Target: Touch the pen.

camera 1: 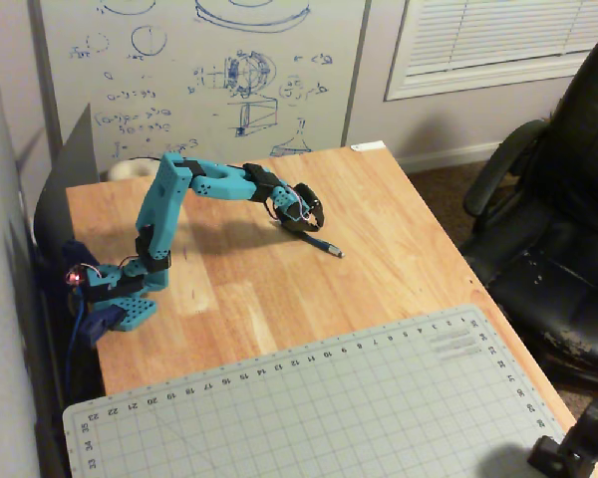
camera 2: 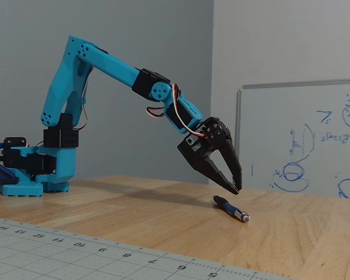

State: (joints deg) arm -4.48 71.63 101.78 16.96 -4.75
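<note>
The pen point(camera 2: 229, 208) is slim and dark blue-black with a silvery tip, and it lies on the wooden table point(camera 2: 134, 204). In a fixed view from above it lies slanted near the table's middle point(camera 1: 324, 245). My blue arm reaches out and down over it. My black gripper point(camera 2: 236, 189) points down with its fingertips drawn together and nothing held. The tips hang just above the pen's dark rear end, with a small gap showing in the side view. From above, the gripper point(camera 1: 302, 228) covers that end of the pen.
A grey cutting mat point(camera 1: 329, 408) covers the table's front. The arm's base point(camera 1: 120, 299) is clamped at the left edge. A whiteboard point(camera 1: 199, 70) stands behind the table. A black office chair point(camera 1: 558, 229) stands to the right.
</note>
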